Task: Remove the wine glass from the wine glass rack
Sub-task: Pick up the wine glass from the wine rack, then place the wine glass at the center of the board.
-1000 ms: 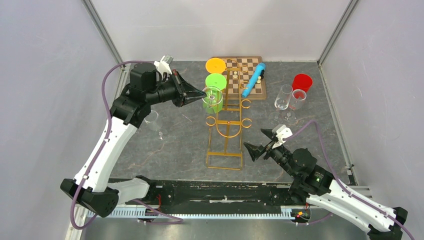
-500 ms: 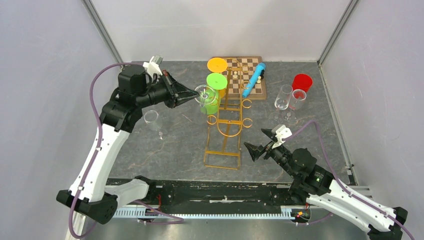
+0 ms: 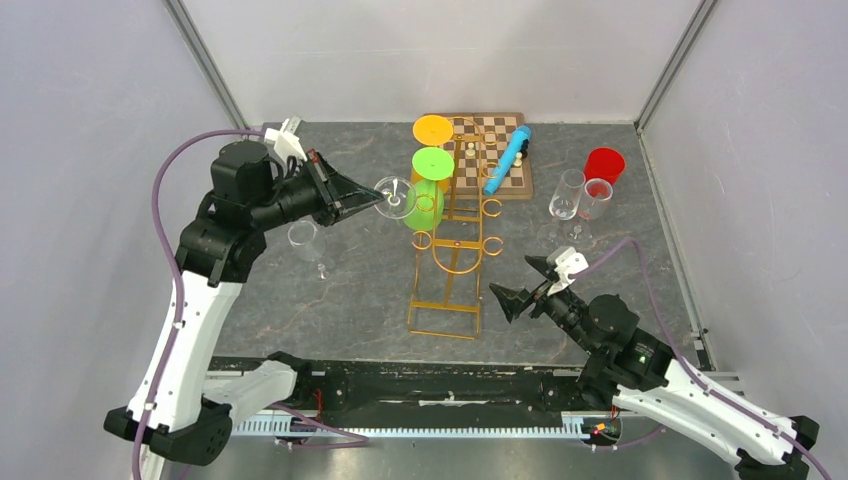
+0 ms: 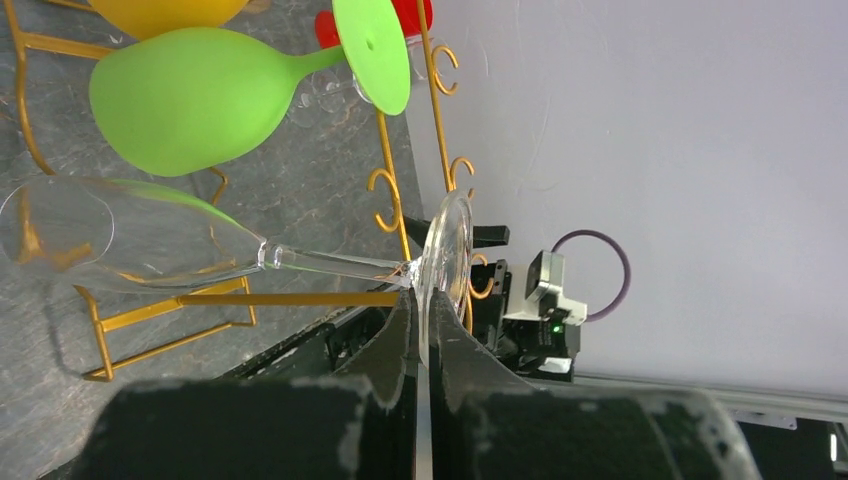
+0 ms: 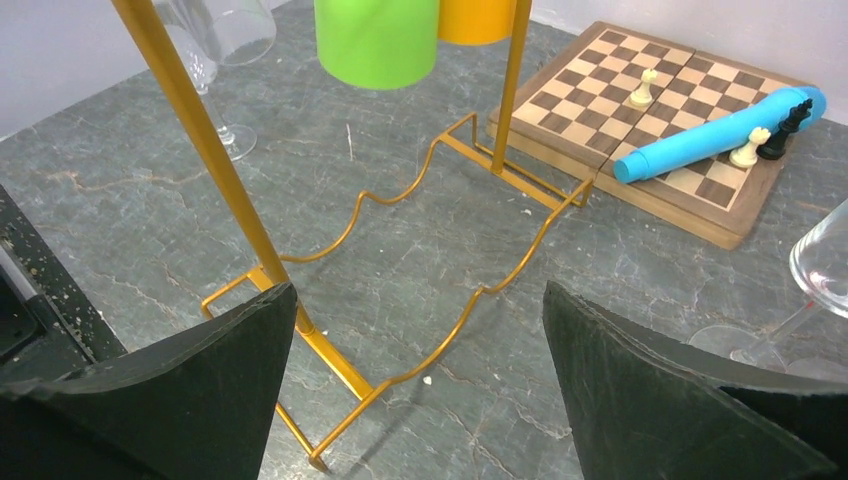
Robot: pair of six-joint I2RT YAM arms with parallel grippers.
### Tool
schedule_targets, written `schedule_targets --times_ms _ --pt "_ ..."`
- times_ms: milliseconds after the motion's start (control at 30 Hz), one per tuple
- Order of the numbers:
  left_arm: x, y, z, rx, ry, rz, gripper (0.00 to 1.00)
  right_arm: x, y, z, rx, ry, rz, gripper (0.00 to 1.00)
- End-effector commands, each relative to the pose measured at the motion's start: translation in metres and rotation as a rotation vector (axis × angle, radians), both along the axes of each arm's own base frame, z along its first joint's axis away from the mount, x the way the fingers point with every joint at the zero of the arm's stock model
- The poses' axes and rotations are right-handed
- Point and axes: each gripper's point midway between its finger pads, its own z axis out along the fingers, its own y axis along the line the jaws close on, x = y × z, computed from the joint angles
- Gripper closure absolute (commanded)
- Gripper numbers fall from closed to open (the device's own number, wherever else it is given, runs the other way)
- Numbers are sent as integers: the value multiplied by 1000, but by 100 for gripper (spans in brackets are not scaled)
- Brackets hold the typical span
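The gold wire wine glass rack (image 3: 450, 262) stands mid-table, and it also shows in the left wrist view (image 4: 396, 208) and the right wrist view (image 5: 218, 168). A green glass (image 3: 430, 170) and an orange glass (image 3: 433, 129) hang on it. My left gripper (image 3: 374, 198) is shut on the foot of a clear wine glass (image 3: 396, 196), held in the air just left of the rack's hooks. In the left wrist view the fingertips (image 4: 404, 312) pinch the glass's foot (image 4: 447, 250), and its bowl (image 4: 110, 235) points away. My right gripper (image 3: 512, 281) is open and empty by the rack's base.
A clear glass (image 3: 303, 238) stands on the table below the left gripper. A chessboard (image 3: 505, 180) with a blue tube (image 3: 508, 158) lies at the back. A red cup (image 3: 604, 164) and two clear glasses (image 3: 567, 194) stand at the right.
My left arm has drawn back to the left with the clear wine glass, pulling it away from the rack's hooks. The right arm has barely moved.
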Motion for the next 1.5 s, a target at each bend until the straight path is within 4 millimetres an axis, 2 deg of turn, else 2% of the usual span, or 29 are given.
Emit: schedule_targets --times_ms 0,400,567,767,1033,1167,1267,1467 --pt "-22 6 22 23 -143 -56 98 -5 -1 36 73 -17 17 4" --pt "-81 15 5 93 -227 -218 98 -26 18 39 77 116 147 2" --pt "-106 19 -14 128 -248 -293 98 -42 31 45 107 245 218 2" --pt "-127 24 -47 170 -271 -357 98 -70 64 35 155 435 399 2" --pt "-134 41 -75 292 -338 -331 98 -73 78 21 317 552 406 2" --pt "-139 45 -74 302 -403 -325 98 -77 85 11 369 614 410 2" --pt "-140 44 -75 297 -418 -326 98 -78 90 11 420 632 418 2" --pt "-130 43 -86 296 -404 -299 98 -78 93 12 507 673 377 2"
